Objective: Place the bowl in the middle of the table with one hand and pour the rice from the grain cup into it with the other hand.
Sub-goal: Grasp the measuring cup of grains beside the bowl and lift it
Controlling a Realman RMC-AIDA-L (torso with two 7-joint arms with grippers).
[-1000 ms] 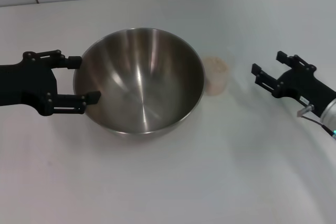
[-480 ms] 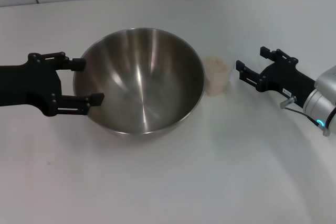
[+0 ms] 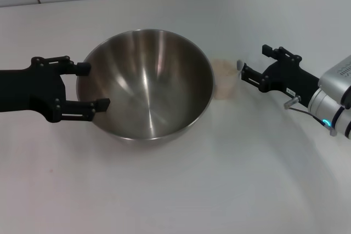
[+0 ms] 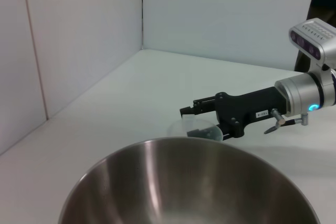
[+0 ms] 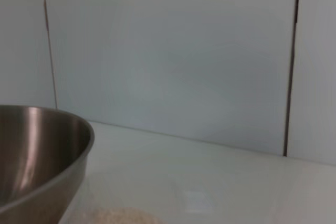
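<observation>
Bright even light; glare streaks in bowl (image 3: 145, 86), soft shadows on table (image 3: 219, 179).

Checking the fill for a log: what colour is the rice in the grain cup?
Pale off-white with a beige tint, rice seen best in the head view.

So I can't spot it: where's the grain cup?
In the head view the grain cup stands on the table just right of the bowl, before the right hand.
</observation>
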